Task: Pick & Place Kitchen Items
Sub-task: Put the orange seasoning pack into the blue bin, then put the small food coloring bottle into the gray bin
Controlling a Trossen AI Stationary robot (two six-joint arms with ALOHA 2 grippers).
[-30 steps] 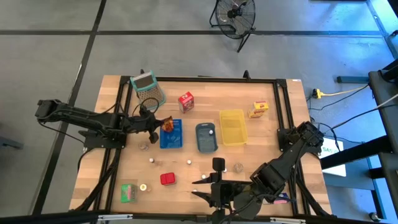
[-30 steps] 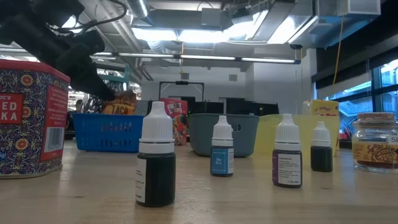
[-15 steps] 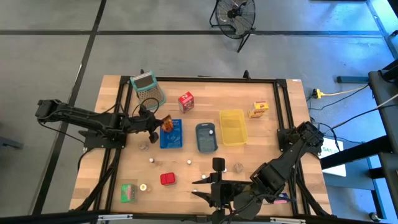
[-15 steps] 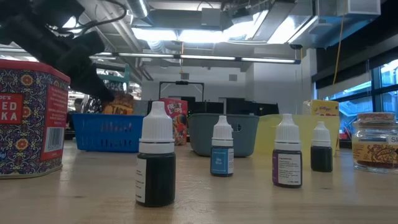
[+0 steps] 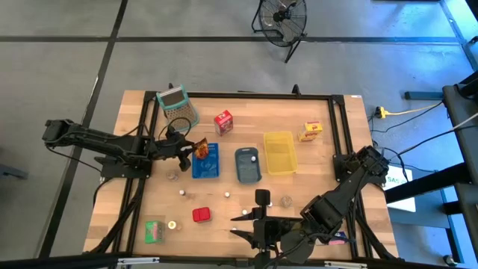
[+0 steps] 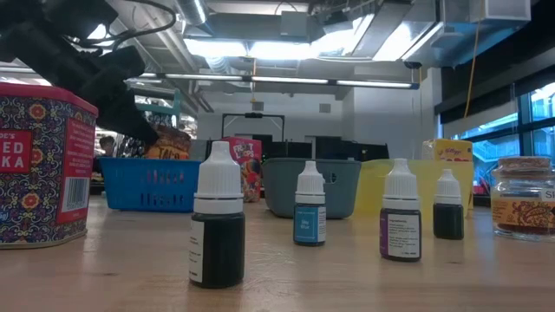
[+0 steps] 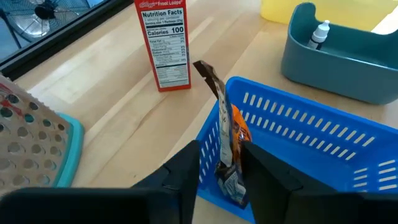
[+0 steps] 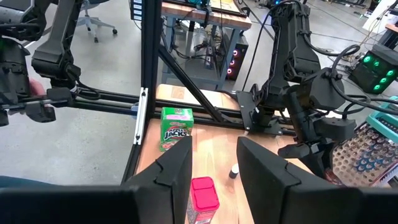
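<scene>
My left gripper (image 5: 191,149) is opening around a brown packet (image 5: 200,148) at the left wall of the blue tray (image 5: 208,169); the packet also shows in the left wrist view (image 7: 222,134) and the low view (image 6: 170,141). My right gripper (image 5: 243,224) is open and empty near the table's near edge, its fingers (image 8: 177,168) spread, with the red tin (image 8: 204,194) beyond them. A red carton (image 5: 222,122) stands upright behind the blue tray. A white-capped bottle (image 5: 252,158) stands in the grey-blue tray (image 5: 246,170). My left gripper has the brown packet's near end (image 7: 227,176) between its two parted fingers, coming roughly level from the table's left. The packet stands on edge and reaches forward over the blue tray's left wall (image 7: 211,127). Whether it touches that wall, I cannot tell.
A yellow tray (image 5: 279,153) and a yellow carton (image 5: 311,131) sit to the right. The green-rimmed box grater (image 5: 178,104) is at the far left. The red tin (image 5: 201,215), a green carton (image 5: 154,231), a jar (image 5: 286,201) and small bottles (image 5: 182,194) stand on the near half.
My left gripper has shifted slightly with the brown packet at the blue tray's left wall and has begun to open. Nothing else has moved.
</scene>
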